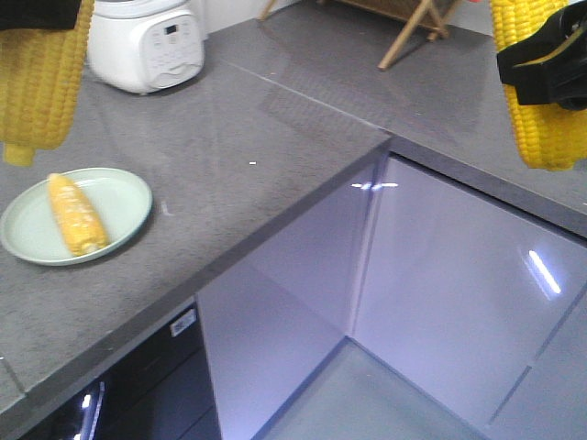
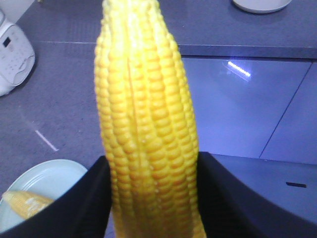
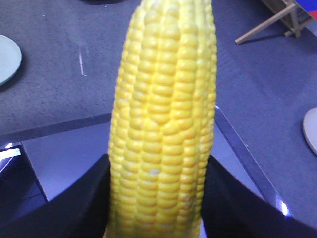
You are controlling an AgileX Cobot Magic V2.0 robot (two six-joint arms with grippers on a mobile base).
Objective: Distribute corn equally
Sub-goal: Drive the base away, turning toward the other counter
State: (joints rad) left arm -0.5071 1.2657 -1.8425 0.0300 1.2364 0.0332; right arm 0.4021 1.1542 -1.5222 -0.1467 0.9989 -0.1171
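— On the table (image 1: 229,165) at the left, in the front view, sits a green plate (image 1: 134,200) with a first cob (image 1: 76,215) lying on it. Up above it, the left claw (image 1: 37,13) holds a second cob (image 1: 37,87), stub end down.
— And the right claw (image 1: 543,60)?
— It holds a third cob (image 1: 543,128) high up, near where the table ends and the cupboard (image 1: 440,275) front drops down. If that cob slips there, I think it could fall to the floor (image 1: 385,403).
— What does the left wrist view show?
— Black fingers (image 2: 69,208) press on both sides of the second cob, near one end. Corn is round and bumpy, so it might twist or slide out. The green plate is below at the left. A pale plate (image 2: 261,4) peeks in far off at the top.
— So what could go wrong there?
— If this cob comes down too fast, it could bump the first cob or roll off onto the table.
— And the right wrist view?
— The same kind of hold, on the third cob. What looks like the pale plate shows only its edge at the right. I cannot tell what lies on it.
— Then the share could come out wrong?
— Yes. If both held cobs go to the green plate, one plate gets too many.
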